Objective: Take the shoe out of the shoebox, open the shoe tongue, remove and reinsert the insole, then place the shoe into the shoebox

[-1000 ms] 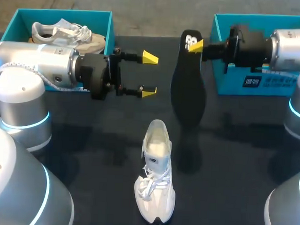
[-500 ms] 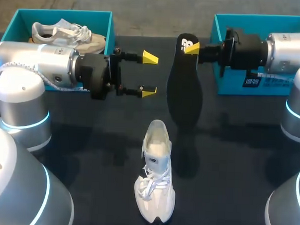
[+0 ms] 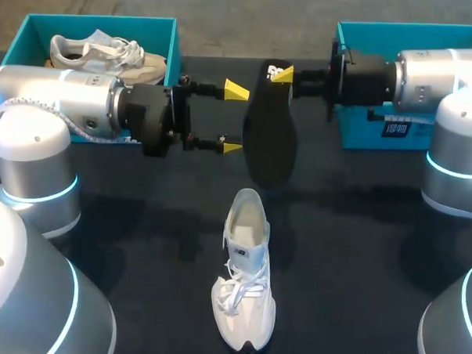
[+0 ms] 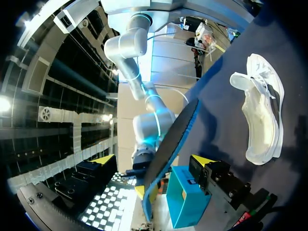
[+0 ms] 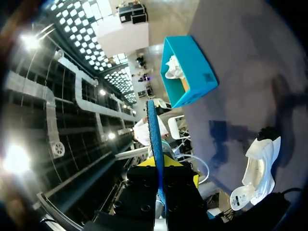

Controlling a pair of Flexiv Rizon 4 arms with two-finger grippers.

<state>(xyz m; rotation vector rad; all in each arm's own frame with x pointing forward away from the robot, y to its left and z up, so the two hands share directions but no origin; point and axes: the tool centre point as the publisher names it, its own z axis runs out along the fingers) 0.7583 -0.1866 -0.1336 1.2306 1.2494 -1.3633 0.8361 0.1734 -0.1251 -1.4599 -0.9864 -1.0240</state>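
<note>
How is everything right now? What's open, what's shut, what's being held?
Insole: out of the shoe, held up in the air, hanging down.
Right gripper: shut on the insole's top end.
Left gripper: open, holding nothing.
Shoe: standing on the table, out of the boxes.
Left box: open, other shoe inside.
Right box: open, inside mostly hidden.

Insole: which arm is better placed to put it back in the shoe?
Right, probably. The right gripper is shut on the insole, which hangs toe-down near the shoe. The left gripper has open fingers, holding nothing.
</note>
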